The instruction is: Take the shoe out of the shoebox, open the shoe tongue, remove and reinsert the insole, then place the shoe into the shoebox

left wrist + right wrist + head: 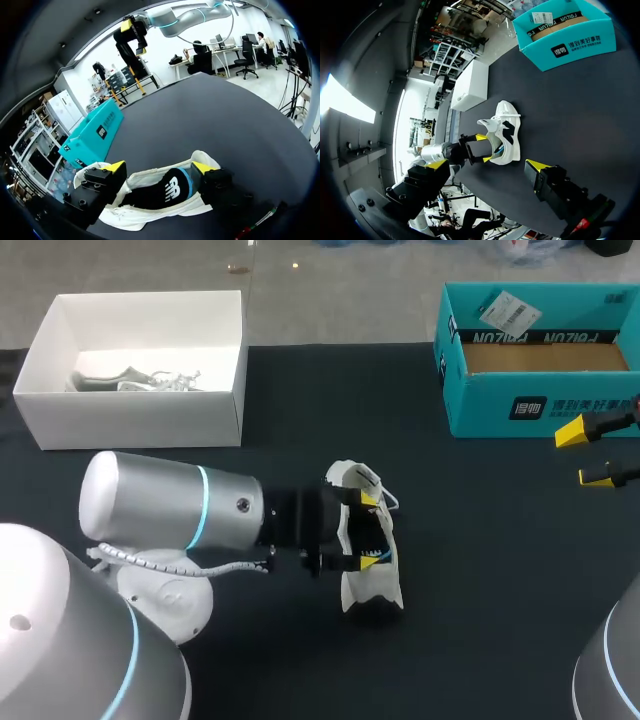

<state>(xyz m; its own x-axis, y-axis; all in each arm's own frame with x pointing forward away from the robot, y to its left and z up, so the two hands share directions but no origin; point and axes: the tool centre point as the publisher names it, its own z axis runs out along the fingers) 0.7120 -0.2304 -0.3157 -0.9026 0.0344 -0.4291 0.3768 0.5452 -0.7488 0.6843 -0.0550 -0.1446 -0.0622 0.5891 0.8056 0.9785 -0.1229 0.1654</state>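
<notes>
In the middle of the black table [480, 570] there's one white shoe [368, 585], out of and well apart from the single teal shoebox [520, 405]; left gripper [370, 528] pinches it from both sides; right gripper [590, 453] hangs spread and empty near the shoebox; one white box [130, 415] sits far left.

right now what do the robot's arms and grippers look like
The left arm and right arm are rounded silver tubes with glowing light-blue rings. A coiled white cable runs under the left one. The left gripper and right gripper are black with yellow fingertips.
</notes>
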